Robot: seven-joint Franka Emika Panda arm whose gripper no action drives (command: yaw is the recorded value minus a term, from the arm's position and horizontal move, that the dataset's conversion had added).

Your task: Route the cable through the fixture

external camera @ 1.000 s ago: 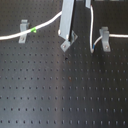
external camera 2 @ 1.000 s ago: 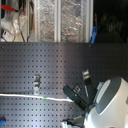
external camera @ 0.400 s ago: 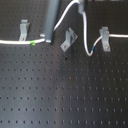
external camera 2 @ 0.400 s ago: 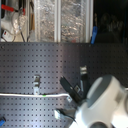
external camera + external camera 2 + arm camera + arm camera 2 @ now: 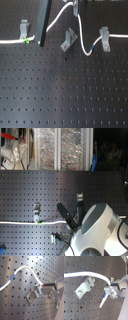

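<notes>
Pinching the cable (image 5: 25, 269) between closed jaws, the gripper (image 5: 43, 285) holds it just above the fixture (image 5: 34, 294), whose diagonal forked top sits right beside the fingertips in the first wrist view. From that pinch the white cord arcs away past its blue band (image 5: 13, 278). In the first exterior view the gripper (image 5: 75, 7) is at the top edge, and the cable (image 5: 80, 31) hangs from it in two strands: one droops past the fixture (image 5: 68, 39) to a low loop with the blue band (image 5: 92, 48) and on to the right-hand bracket (image 5: 105, 39); the other runs toward the left-hand bracket (image 5: 24, 29), where the green band (image 5: 26, 40) lies.

I judge the cord light and limp: it sags under its own weight and will follow wherever it is pulled, so only the stretch near the grasp is really steerable. A hold close to the section meant for the fork suits it. The cord looks smooth, so it could slip through the pads if it snags on the fork's edge.
</notes>
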